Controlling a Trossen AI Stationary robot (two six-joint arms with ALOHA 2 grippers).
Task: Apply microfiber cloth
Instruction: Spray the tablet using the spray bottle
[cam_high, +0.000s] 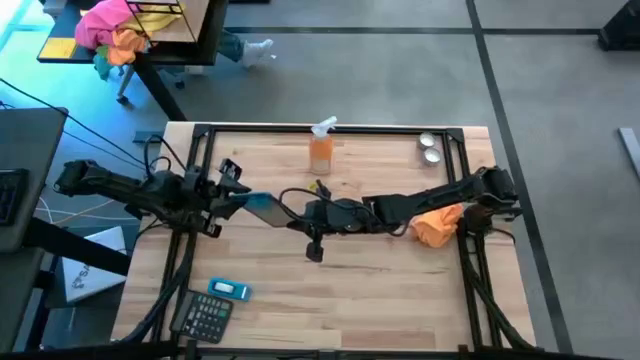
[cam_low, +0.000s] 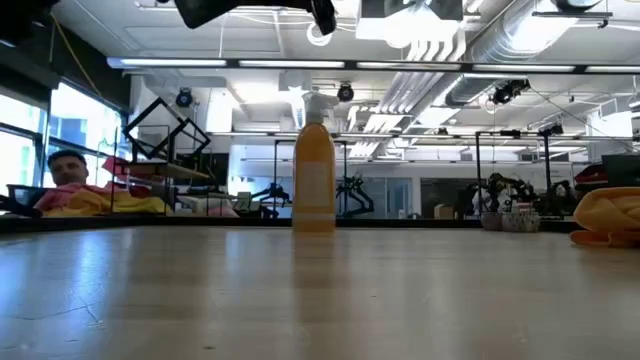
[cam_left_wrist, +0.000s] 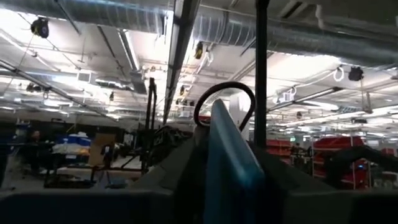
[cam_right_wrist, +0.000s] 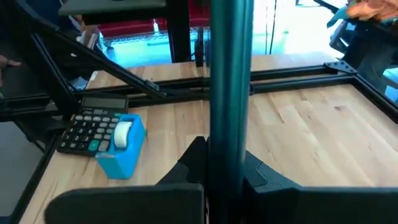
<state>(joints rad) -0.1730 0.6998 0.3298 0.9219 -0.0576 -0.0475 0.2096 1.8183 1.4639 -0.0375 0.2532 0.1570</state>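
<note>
Orange microfiber cloth (cam_high: 437, 225) is left crumpled at the table's (cam_high: 400, 290) right; the blue phone (cam_high: 266, 208) is gripped edge-on by left gripper (cam_high: 240, 200) and right gripper (cam_high: 300, 212) at centre.

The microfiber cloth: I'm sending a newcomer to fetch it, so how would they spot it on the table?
Start from the wooden table seen from above and go to its right side. There, under the right arm's elbow, lies the microfiber cloth, a crumpled orange fabric heap. Unlike the upright orange spray bottle with its white top at the far edge, it is soft, low and shapeless.
</note>
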